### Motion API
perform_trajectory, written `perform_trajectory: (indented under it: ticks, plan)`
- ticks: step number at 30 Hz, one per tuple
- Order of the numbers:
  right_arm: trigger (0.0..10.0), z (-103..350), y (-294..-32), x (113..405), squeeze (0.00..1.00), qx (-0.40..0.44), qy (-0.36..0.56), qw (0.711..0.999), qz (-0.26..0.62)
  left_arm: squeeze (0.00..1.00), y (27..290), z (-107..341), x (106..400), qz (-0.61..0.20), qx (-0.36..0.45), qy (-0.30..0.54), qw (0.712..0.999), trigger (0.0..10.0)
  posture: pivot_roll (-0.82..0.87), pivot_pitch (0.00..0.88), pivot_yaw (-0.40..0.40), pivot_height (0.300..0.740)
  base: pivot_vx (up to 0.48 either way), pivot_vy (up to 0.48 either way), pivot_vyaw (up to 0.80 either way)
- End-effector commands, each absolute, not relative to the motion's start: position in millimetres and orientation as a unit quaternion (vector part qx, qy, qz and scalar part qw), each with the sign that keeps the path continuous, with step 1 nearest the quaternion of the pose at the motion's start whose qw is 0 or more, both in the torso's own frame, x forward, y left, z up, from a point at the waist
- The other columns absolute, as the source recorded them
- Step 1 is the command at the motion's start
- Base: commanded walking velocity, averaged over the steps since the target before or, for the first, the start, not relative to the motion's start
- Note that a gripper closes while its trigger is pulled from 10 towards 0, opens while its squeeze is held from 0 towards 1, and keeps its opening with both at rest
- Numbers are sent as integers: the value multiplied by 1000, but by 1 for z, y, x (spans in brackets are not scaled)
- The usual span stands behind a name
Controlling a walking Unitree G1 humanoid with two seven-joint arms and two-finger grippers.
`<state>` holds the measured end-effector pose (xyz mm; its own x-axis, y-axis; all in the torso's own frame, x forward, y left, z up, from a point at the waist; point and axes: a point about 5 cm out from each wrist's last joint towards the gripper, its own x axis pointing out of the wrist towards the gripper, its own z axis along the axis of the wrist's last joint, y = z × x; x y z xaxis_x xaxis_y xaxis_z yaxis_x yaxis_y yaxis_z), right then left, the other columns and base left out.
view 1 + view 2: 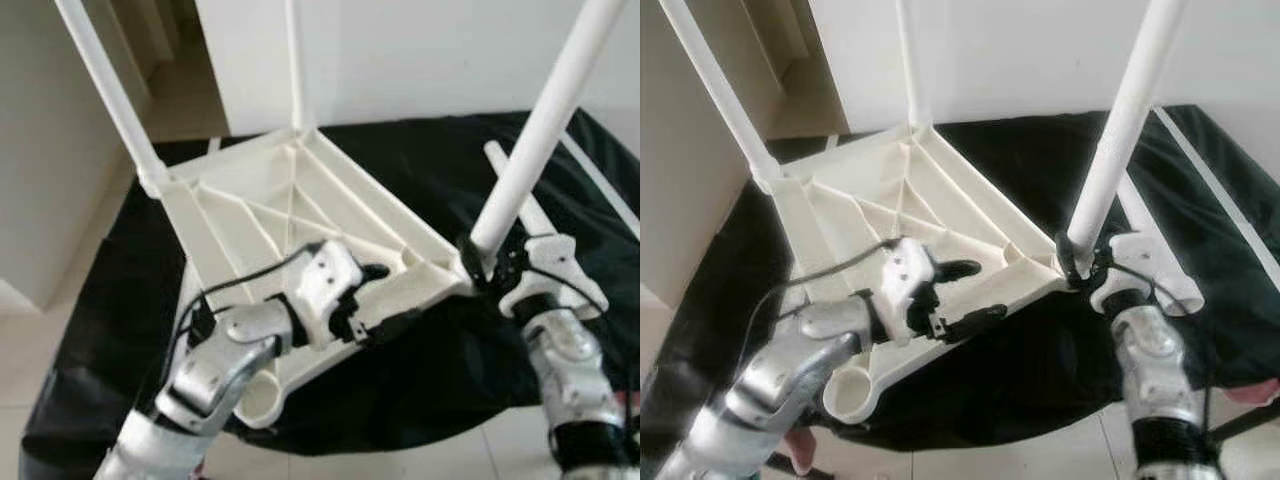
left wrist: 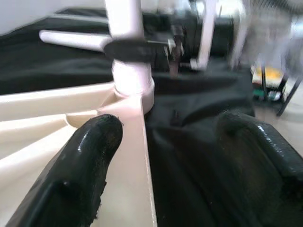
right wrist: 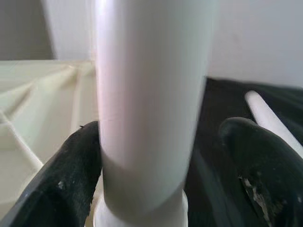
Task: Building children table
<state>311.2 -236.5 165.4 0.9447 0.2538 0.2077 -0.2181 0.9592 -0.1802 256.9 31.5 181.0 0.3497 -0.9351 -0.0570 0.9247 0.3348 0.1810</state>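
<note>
While the little table top (image 1: 300,210) lies upside down on a black cloth (image 1: 420,170), the robot works on its legs. The top is cream plastic, shaped like a tray, with thin ribs crossing its underside. It looks hard and stiff, and probably light. The smooth plastic may be slippery, so the rim or a rib seems the best place to hold it.

The left gripper (image 1: 372,298) sits at the near rim, with one finger (image 2: 78,175) over the plastic and the other over the cloth. Its fingers are apart, straddling the rim, not squeezing yet.

The right gripper (image 1: 1087,262) is at the bottom of a white leg (image 1: 1118,130), just above the corner socket. The leg is a round, shiny tube. One finger (image 3: 61,184) touches it, but the other stands off, so the hold looks loose.

Two more legs (image 1: 110,90) already stand up at the far corners. A spare leg (image 1: 535,215) lies on the cloth. Another round socket (image 1: 855,385) waits empty at the near corner.
</note>
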Motion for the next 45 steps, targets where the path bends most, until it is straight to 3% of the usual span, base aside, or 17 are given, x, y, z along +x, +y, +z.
perform_trajectory:
  ticks: [1,14,15,16,17,18,30,31,32,33,41,45]
  plan:
    - [10000,161,-231,312,0,-72,-109,981,145,0,31,179,261,-536,104,-32,837,10000,-69,61,77,740,0,0,0]
    - [10000,163,-236,339,0,-120,-58,963,234,0,14,175,271,-495,136,-23,858,10000,-51,52,67,740,0,0,0]
    - [5020,163,-236,340,0,-122,-54,962,239,0,12,175,272,-495,138,-25,857,10000,-51,52,67,740,0,0,0]
    - [5020,163,-236,340,0,-122,-54,962,239,0,12,175,272,-495,138,-25,857,10000,-51,52,67,740,0,0,0]
    - [3137,162,-236,342,0,-123,-51,961,242,0,9,176,272,-496,138,-28,857,10000,-51,51,66,740,0,0,0]
    - [0,161,-236,343,0,-123,-49,961,243,0,7,178,273,-497,137,-31,856,10000,-51,50,63,740,0,0,0]
    - [0,142,-250,334,0,-89,-11,967,238,0,4,182,276,-496,141,-42,856,10000,-59,55,56,740,0,0,0]
    - [3647,136,-250,331,0,-82,-3,969,234,0,4,182,277,-496,142,-43,856,10000,-61,57,54,740,0,0,0]
    - [3647,136,-250,331,0,-82,-3,969,234,0,4,182,277,-496,142,-43,856,10000,-61,57,54,740,0,0,0]
    - [10000,134,-249,330,0,-77,0,972,224,0,4,182,278,-496,143,-44,856,10000,-61,57,54,740,0,0,0]
    - [10000,122,-248,332,0,-85,25,985,147,0,6,182,284,-488,148,-46,859,10000,-75,62,53,740,0,0,0]
    - [10000,126,-237,336,0,-39,13,998,46,0,13,183,295,-468,150,-46,870,10000,-84,63,46,740,0,0,0]
